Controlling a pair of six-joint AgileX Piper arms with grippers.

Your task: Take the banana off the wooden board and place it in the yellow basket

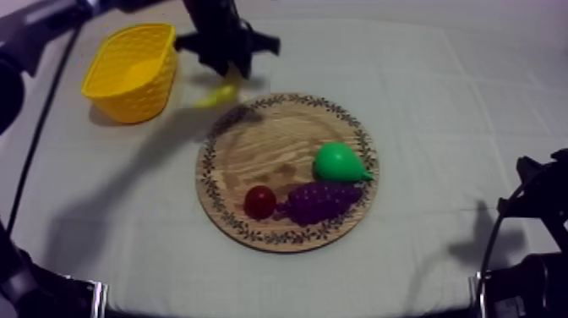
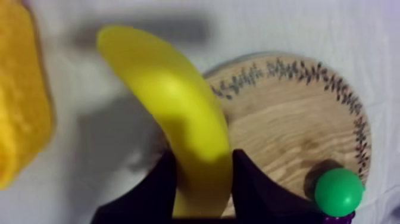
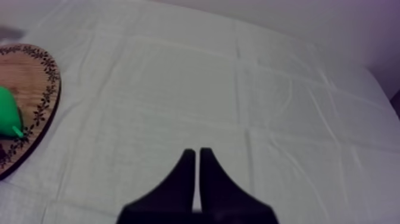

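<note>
Grey-white cloth (image 1: 439, 127) covers the table, with the round wooden board (image 1: 253, 161) near its middle and the yellow basket (image 1: 114, 93) off toward my left side. My left gripper (image 1: 228, 72) hangs over the cloth between the two. Its black fingers (image 2: 158, 184) pinch the banana (image 2: 172, 101) at one end, so the fruit sticks out past them — off the board and not yet in the basket. On the board lie the pear (image 1: 338, 162), the bunch of grapes (image 1: 319, 201) and the small red fruit (image 1: 259, 201), the last two side by side. My right gripper (image 3: 197, 154) sits low at its own side over bare cloth, pressed together into a narrow wedge — holding nothing.
</note>
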